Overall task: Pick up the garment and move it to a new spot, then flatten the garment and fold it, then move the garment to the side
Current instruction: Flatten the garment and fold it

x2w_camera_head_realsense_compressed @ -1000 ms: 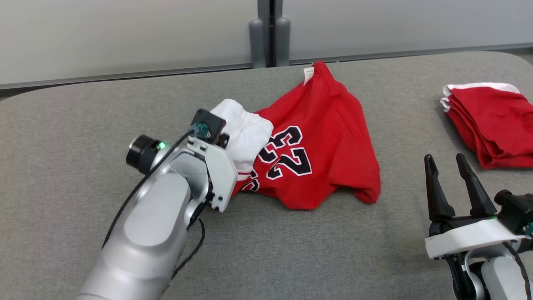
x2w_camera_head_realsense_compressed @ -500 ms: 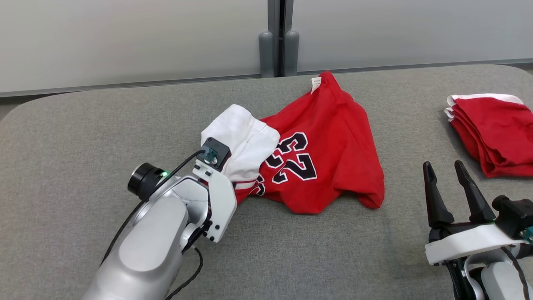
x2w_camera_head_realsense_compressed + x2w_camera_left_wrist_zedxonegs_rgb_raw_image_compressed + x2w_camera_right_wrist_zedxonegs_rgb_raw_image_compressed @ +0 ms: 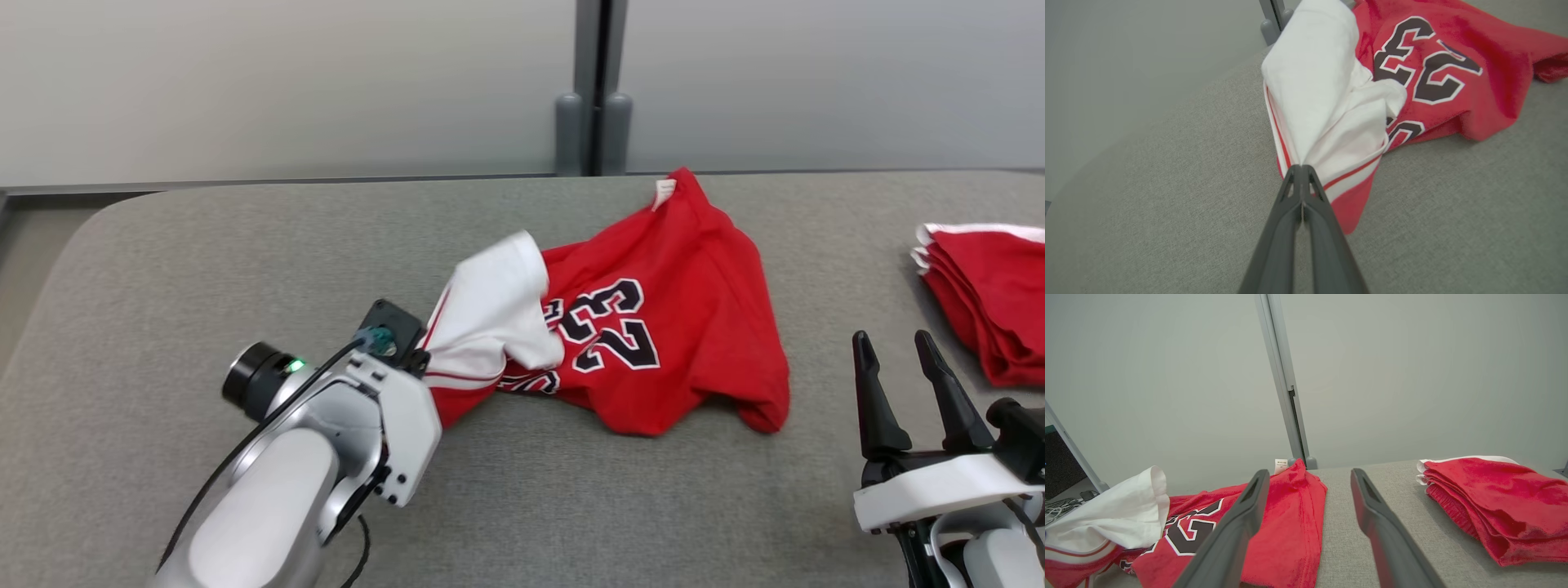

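Left hand clamped on the white edge of the red number-23 jersey, which lies bunched beyond that hand. Right hand open.

The number "23", black figures outlined in white, stands on the red garment before me. Its small white tag bears print too small for me to read.

Garment: middle of the table
Folded stack: right of it, apart
Left gripper: garment's left end
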Controlling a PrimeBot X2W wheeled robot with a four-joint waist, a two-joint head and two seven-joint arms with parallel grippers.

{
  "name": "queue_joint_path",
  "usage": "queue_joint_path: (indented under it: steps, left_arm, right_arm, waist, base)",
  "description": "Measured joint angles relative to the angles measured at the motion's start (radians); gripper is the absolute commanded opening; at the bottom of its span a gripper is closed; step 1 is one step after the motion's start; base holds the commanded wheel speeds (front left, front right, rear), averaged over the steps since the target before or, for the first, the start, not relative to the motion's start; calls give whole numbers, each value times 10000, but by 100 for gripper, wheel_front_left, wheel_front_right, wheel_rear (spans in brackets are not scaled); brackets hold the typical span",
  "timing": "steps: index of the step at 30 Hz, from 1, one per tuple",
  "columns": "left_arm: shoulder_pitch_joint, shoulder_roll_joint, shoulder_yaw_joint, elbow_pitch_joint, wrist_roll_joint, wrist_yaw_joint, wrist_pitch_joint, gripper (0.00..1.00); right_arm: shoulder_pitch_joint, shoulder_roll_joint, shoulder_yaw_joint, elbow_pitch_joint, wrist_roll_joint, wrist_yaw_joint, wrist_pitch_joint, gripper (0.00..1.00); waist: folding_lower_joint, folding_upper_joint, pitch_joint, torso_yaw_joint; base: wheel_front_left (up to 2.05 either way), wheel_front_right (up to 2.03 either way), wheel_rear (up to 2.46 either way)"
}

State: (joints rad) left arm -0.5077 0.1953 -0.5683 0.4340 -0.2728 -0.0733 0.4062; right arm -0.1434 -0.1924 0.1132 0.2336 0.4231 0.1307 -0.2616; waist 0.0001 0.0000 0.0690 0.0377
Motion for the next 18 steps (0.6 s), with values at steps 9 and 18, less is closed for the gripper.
queue_joint_path:
  steps: [9, 18]
  left_arm:
    - [2245, 1419, 894, -1753, -481, 802, -307, 0]
    - [3037, 1751, 1446, -690, -947, 811, -1787, 100]
  right_arm:
    - [143, -94, -127, -128, -50, 0, 59, 100]
    - [151, -125, -121, -138, -42, 0, 153, 100]
  waist:
    - [-1, 0, -170, 900]
    - [0, 0, -158, 840]
  base:
    - [0, 0, 0]
    - [0, 0, 0]
